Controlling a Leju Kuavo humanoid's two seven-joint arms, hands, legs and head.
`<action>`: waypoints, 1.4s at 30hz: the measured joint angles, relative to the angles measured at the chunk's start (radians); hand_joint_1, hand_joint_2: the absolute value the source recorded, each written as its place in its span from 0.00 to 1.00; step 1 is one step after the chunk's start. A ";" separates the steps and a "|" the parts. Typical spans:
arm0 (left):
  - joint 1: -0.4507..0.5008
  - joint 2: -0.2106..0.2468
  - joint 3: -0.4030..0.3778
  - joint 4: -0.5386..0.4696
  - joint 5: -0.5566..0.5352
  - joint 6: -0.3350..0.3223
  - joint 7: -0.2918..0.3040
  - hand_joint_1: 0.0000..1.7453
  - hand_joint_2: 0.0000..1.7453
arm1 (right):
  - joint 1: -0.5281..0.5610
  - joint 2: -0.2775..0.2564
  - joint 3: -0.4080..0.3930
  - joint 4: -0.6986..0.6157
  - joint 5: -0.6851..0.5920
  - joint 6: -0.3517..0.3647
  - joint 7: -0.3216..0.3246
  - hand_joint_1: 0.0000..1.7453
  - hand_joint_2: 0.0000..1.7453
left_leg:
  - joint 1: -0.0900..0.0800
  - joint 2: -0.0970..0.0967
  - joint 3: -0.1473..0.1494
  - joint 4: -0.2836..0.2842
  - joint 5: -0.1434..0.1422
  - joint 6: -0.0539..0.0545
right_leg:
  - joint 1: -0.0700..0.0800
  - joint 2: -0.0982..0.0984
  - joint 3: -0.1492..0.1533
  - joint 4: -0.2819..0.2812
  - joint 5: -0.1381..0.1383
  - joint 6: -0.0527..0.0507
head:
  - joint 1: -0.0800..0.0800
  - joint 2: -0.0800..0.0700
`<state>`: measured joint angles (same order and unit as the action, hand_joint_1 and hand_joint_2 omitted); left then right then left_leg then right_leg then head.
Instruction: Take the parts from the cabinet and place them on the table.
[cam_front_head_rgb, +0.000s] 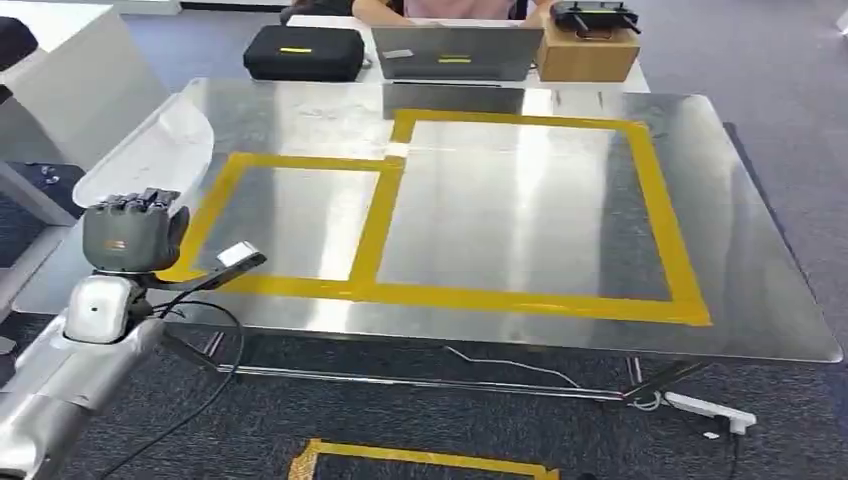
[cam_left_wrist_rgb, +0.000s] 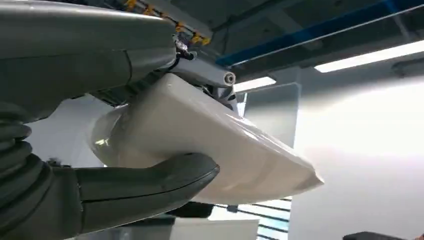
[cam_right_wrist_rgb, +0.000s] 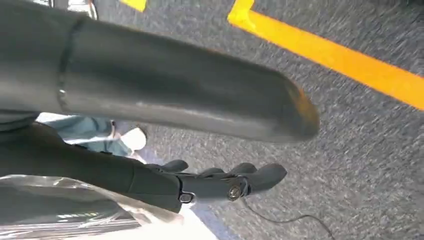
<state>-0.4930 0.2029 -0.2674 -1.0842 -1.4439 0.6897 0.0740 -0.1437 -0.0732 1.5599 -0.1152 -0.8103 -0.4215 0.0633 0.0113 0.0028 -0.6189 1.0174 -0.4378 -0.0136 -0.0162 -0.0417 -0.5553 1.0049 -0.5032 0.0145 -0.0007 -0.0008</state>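
Two views carry the left hand: from the head camera it sits at about eight o'clock of the shiny steel table, fingers curled over the near edge of a long white curved plastic part that stretches away toward ten o'clock, beyond the table's left rim. The left wrist camera adds what the head camera hides: the thick grey thumb pressed under the part's smooth white body, the part clamped against the fingers above it. Yellow tape marks two adjoining rectangles on the tabletop. At twelve o'clock beyond the table lie a black zipped case, a grey laptop and a brown cardboard box. The right wrist camera looks at grey carpet with a yellow floor stripe; the right hand hangs there, dark fingers loosely apart, holding nothing.
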 joint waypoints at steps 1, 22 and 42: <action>0.000 0.000 0.000 0.002 -0.001 -0.001 0.000 1.00 1.00 | 0.001 0.000 0.000 0.000 0.000 0.001 0.000 0.00 0.00 | -0.001 0.000 0.000 0.000 -0.001 0.003 | -0.001 0.000 0.002 -0.003 0.001 0.001 | -0.001 0.000; -0.064 -0.056 -0.129 0.255 0.259 -0.126 -0.256 0.00 0.00 | -0.015 0.002 0.000 0.000 0.028 0.031 0.023 0.00 0.00 | -0.007 0.001 0.001 0.001 -0.002 0.022 | -0.005 0.003 0.007 -0.017 0.010 0.034 | -0.002 0.000; -0.058 -0.048 -0.148 0.253 0.385 -0.061 -0.345 0.00 0.00 | -0.026 0.002 0.000 0.000 0.057 0.041 0.031 0.00 0.00 | -0.013 0.001 0.000 0.007 -0.007 0.031 | -0.012 0.002 0.009 -0.019 0.011 0.042 | -0.002 0.000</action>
<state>-0.5509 0.1549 -0.4158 -0.8312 -1.0586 0.6287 -0.2708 -0.1700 -0.0710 1.5602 -0.1156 -0.7534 -0.3803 0.0946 -0.0021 0.0034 -0.6191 1.0240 -0.4450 0.0170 -0.0279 -0.0401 -0.5463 0.9860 -0.4925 0.0561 -0.0023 -0.0008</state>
